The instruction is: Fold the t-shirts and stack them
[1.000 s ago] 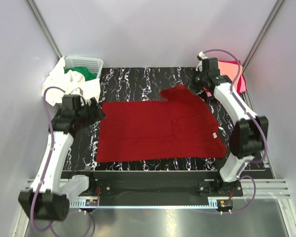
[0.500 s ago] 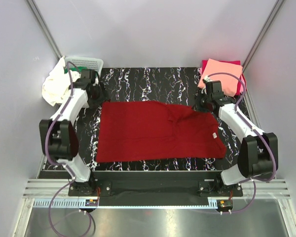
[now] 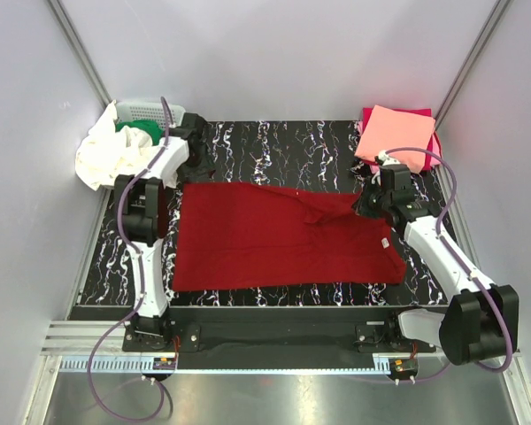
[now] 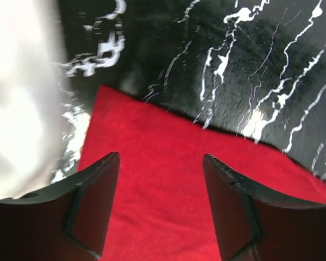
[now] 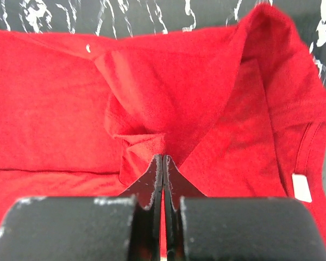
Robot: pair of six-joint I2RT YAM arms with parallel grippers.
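Note:
The dark red t-shirt (image 3: 265, 239) lies spread flat on the black marbled table. My left gripper (image 3: 195, 158) hovers open over its far left corner, and the left wrist view shows red cloth (image 4: 163, 212) beneath the spread gripper (image 4: 160, 157) with nothing between the fingers. My right gripper (image 3: 365, 202) is shut on a puckered fold of the shirt at its far right; in the right wrist view the cloth (image 5: 54, 98) bunches at the gripper (image 5: 163, 156). A folded salmon pink t-shirt (image 3: 396, 135) rests on a magenta one (image 3: 432, 152) at the back right.
A white plastic basket (image 3: 152, 111) stands at the back left corner, with a white t-shirt (image 3: 102, 158) spilling over it and a green one (image 3: 147, 133) inside. The white cloth (image 4: 16, 109) lies close to the left gripper. Grey walls enclose the table (image 3: 274, 146).
My left arm swung from the left side to the shirt's far left corner, its jaws narrowing slightly. My right gripper came forward from the back right, drawing the sleeve over onto the shirt.

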